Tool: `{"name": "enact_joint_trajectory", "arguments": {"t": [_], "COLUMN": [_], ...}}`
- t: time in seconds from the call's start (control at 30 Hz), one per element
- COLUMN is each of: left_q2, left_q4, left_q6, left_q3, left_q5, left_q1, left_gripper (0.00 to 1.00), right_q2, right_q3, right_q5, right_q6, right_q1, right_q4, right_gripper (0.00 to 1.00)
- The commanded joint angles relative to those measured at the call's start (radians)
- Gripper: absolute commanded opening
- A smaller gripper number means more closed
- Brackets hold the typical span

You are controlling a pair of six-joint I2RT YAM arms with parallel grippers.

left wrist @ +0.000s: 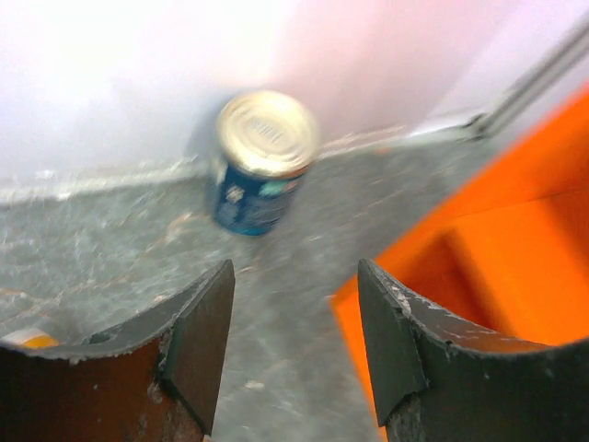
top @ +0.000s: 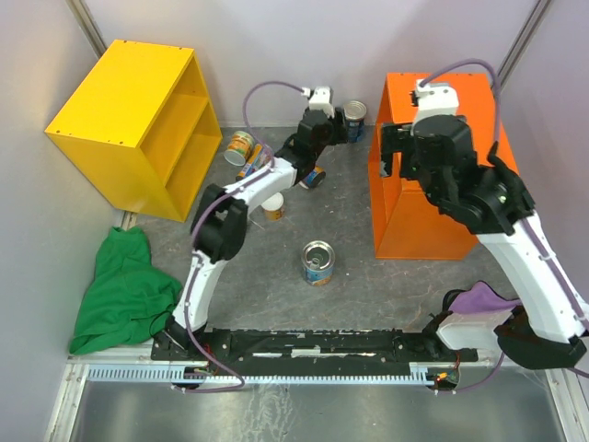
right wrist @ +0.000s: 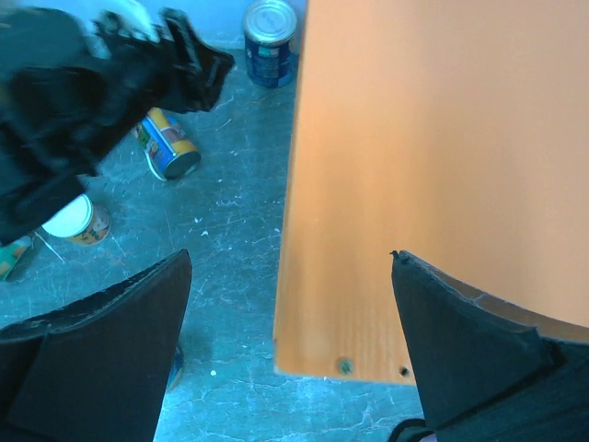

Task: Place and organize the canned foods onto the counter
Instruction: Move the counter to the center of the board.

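Hovering left tool [left wrist: 294, 313] gapes toward blue tin [left wrist: 265, 161].

The top camera looks down on everything; both wrist cameras, nearer, show us the blue tin [left wrist: 262, 166] beside the orange counter [right wrist: 433, 184].

Cans [top: 318, 262] on floor beside orange counter [top: 414, 221]

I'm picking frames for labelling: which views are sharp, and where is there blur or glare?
Top external: sharp, evenly lit. Left wrist: motion-blurred, the blue can smeared, the wall behind it washed out. Right wrist: orange counter crisp, left arm blurred, floor tinted bluish.
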Motion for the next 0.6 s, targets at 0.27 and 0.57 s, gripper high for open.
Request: {"name": "enact_joint_trajectory", "arguments": {"t": [0.27, 0.57], "left_q2": [-0.428, -0.474], "left_q4": [-0.087, -0.126], "left_q6": [-0.287, -0.371], "left_q3": [-0.201, -0.363], "left_q5": [0.423, 0.515], "left_q1": [-0.069, -0.084], "left_gripper": [0.6, 0.55], "right_q2": [-0.133, -0.131], "right_q3": [0.124, 0.152], "right_q5": [0.086, 0.073], "right_q6": [0.135, 0.224], "right_q1": [-0.002, -0.001], "right_q4": [-0.183, -0.241], "right_gripper": [0.96, 0.93]}}
